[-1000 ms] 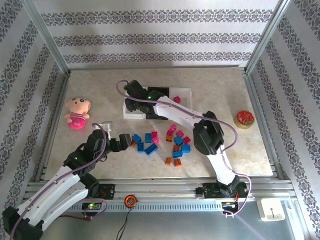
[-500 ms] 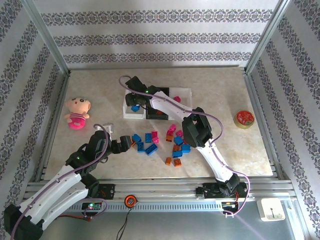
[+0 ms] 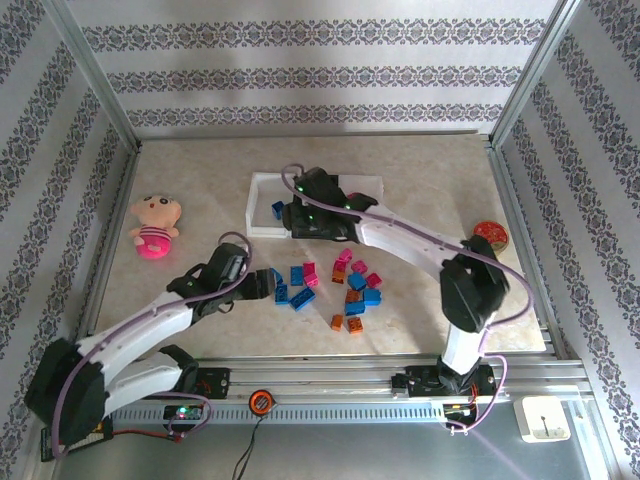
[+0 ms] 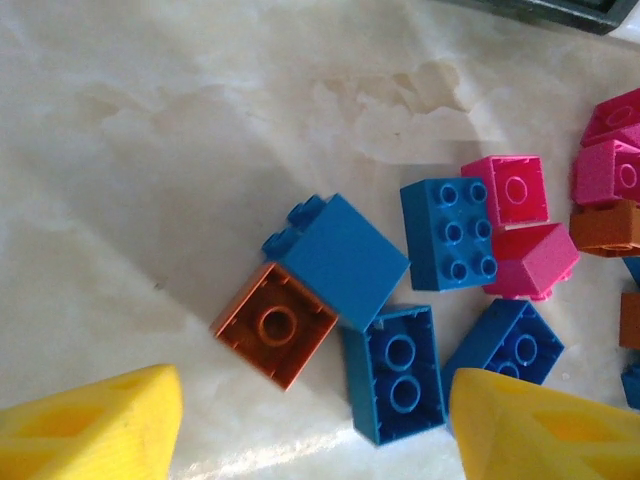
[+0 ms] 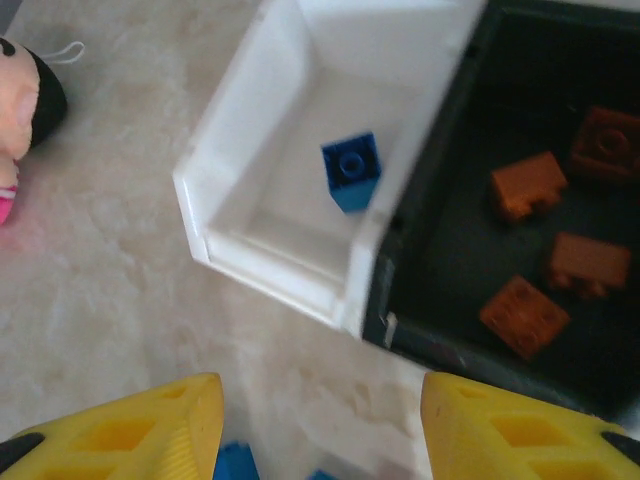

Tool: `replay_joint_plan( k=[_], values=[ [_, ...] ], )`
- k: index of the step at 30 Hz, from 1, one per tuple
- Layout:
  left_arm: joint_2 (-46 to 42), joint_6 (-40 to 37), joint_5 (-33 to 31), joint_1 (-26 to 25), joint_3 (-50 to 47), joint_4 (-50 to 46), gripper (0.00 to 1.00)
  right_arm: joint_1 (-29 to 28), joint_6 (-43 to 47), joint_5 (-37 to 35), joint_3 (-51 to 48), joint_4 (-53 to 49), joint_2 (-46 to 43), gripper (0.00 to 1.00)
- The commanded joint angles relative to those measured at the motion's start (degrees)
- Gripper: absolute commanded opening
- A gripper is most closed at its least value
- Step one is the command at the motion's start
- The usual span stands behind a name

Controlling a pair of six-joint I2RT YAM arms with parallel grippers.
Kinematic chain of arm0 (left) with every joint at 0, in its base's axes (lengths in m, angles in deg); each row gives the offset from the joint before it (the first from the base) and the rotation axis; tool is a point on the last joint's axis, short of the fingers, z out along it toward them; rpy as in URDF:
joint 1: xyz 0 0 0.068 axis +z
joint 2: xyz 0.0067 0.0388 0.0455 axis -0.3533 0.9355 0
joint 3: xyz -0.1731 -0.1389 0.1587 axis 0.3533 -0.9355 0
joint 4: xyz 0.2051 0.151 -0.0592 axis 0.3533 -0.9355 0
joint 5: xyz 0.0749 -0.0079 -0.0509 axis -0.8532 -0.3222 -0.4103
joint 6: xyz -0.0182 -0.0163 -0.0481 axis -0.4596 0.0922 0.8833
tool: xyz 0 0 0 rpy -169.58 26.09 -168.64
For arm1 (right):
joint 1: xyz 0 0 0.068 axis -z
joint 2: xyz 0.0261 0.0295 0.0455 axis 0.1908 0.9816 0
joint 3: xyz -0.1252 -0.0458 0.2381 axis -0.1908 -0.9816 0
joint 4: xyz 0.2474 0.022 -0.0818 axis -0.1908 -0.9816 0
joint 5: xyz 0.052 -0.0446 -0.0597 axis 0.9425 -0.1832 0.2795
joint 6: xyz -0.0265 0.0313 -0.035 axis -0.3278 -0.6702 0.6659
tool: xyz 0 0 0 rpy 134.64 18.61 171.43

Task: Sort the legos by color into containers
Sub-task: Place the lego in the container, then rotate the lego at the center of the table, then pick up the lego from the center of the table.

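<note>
The left gripper [image 4: 312, 405] over loose legos [image 4: 345, 258] and the right gripper [image 5: 320, 415] by the black tray [image 5: 450, 240], itself cut off at the frame edge, both show wide, empty jaws.

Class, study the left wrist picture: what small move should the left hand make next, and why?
Probably shift the left hand sideways to centre on the two-stud blue brick. Its open fingers straddle both that brick and an orange brick beside it, so closing now would likely catch two colours.

Black tray [image 5: 452, 255] cropped at right edge
</note>
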Motion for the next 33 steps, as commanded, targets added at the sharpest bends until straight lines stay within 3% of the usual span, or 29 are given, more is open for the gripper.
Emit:
replay_joint_plan(
  k=[1, 6, 11, 21, 23, 28, 33],
  values=[
    [4.69, -3.74, 0.20, -0.23, 3.63, 4.96, 0.66, 1.00, -1.58, -0.49, -8.35, 2.91, -5.10, 0.55],
    [12.47, -4.99, -2.60, -0.22, 6.75, 6.23, 0.66, 2.42, -3.02, -1.22, -18.48, 3.81, -12.93, 0.55],
    [19.00, -6.67, -1.34, -0.26, 8.78, 10.02, 0.68, 3.44, -3.96, -1.33, -24.37, 4.26, -17.82, 0.55],
    [22.30, -2.81, 11.68, -0.65, 10.67, 17.68, 0.59, 5.01, -4.50, -1.61, -28.04, 4.52, -21.45, 0.55],
    [21.32, -2.80, 10.25, -1.13, 10.90, 16.08, 0.59, 5.10, -4.49, -1.42, -28.12, 4.58, -21.43, 0.55],
    [19.24, -5.62, 2.20, -1.29, 11.53, 6.52, 0.72, 5.18, -4.75, -1.27, -28.57, 5.01, -21.43, 0.56],
    [20.16, -7.55, -1.41, -3.51, 12.26, 1.69, 0.68, 5.20, -4.84, -1.47, -29.08, 5.30, -21.59, 0.56]
  ],
)
